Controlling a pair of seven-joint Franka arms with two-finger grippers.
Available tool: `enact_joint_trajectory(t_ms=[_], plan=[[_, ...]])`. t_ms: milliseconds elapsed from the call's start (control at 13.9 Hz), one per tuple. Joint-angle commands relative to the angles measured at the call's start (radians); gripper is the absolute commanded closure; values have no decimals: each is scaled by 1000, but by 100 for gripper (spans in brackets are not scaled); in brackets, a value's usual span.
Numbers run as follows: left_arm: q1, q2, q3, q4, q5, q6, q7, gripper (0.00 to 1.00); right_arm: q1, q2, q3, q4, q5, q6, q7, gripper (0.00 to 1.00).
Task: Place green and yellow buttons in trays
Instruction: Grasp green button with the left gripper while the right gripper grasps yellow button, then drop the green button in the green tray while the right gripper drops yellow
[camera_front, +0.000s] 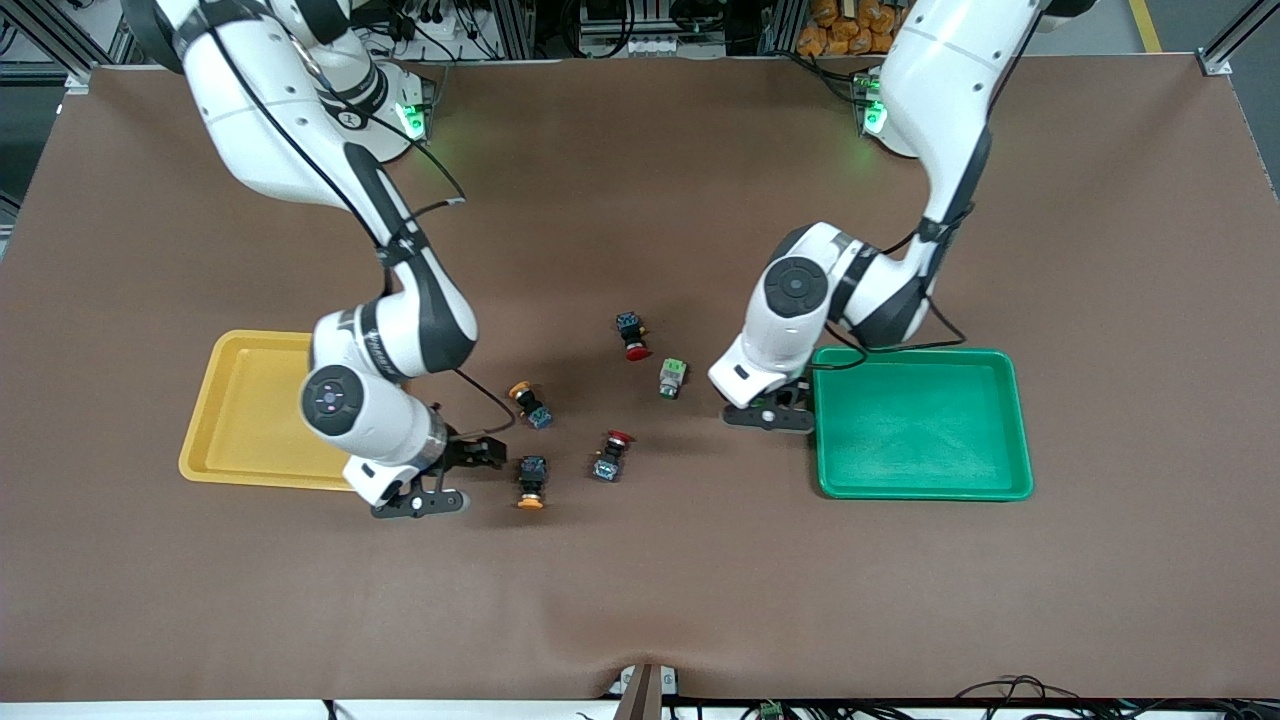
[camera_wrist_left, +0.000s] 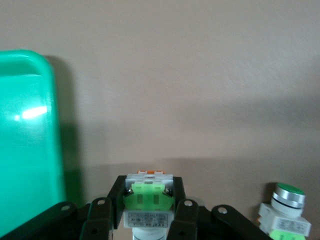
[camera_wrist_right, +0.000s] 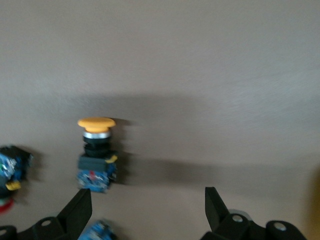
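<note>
A brown table cover carries everything. Just beside the green tray, the left gripper is clamped on a green button, its cap cut off. The right gripper, fingers apart, hangs beside the yellow tray, partly hidden, near a yellow button.

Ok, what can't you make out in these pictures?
Front view: the green button in the left gripper, beside the green tray, hides under that wrist.
Left wrist view: its cap runs off the edge.
Front view: the right arm covers the yellow tray's corner.
Right wrist view: a switch by the open right gripper is cut off.
</note>
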Motion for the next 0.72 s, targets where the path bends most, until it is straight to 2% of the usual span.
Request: enact_joint_trajectory(t_ms=[0, 215, 430, 646], plan=[[88, -28, -5, -6, 17, -25, 11, 100, 52, 37, -4, 48, 26, 4, 120, 0], [194, -30, -5, -15, 18, -27, 28, 100, 70, 92, -3, 79, 29, 87, 209, 0], [278, -13, -6, -26, 17, -27, 152, 100, 106, 135, -9, 108, 17, 102, 208, 0], [302, 21, -6, -24, 17, -24, 157, 100, 95, 149, -7, 117, 20, 104, 206, 0]])
